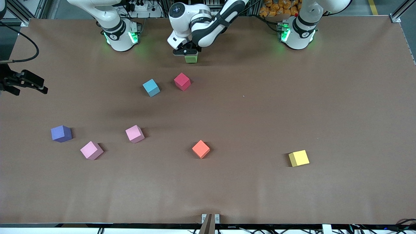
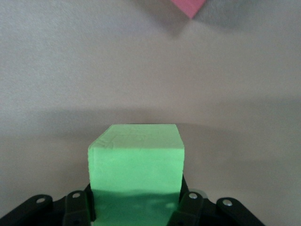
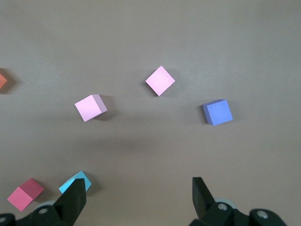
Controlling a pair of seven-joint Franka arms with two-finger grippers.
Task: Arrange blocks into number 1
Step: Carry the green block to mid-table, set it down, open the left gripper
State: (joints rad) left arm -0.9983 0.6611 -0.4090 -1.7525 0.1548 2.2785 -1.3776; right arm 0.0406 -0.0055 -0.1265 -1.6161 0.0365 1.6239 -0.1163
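Gripping small matte green cube (image 2: 136,160), your left hand (image 1: 190,56) hangs over table (image 1: 325,113) near red cube (image 1: 182,81); right hand (image 3: 138,200) waits, fingers spread. Risk: careless lowering nudges red cube.

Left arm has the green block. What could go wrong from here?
1. The left gripper holds the green block only by its upper part; it may slip or twist at release.
2. The red block lies close by; lowering carelessly could nudge it.
3. The right gripper hangs open over the table, waiting.

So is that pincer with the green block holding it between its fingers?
Yes, the left pincer has its fingers closed against both sides of the green block.
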